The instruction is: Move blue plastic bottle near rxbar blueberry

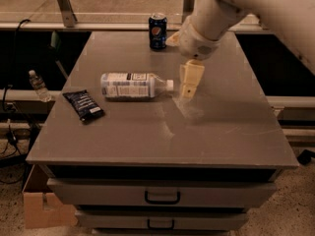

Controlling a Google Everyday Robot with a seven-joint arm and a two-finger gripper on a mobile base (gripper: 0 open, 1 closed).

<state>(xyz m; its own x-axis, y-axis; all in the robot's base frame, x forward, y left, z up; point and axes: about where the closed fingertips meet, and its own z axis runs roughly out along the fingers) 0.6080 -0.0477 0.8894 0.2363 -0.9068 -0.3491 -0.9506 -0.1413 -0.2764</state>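
The blue plastic bottle (132, 85) lies on its side on the grey table (221, 132), left of centre, with its white cap pointing right. The rxbar blueberry (83, 105), a flat dark navy bar, lies just left and in front of the bottle, a short gap away. My gripper (189, 84) hangs pointing down just right of the bottle's cap, apart from it and holding nothing.
A dark blue soda can (157, 31) stands at the table's back edge, behind the bottle and left of my arm. A tiny clear bottle (37, 85) stands off the table to the left. Drawers (162, 196) sit under the tabletop. A cardboard box (42, 208) is on the floor at front left.
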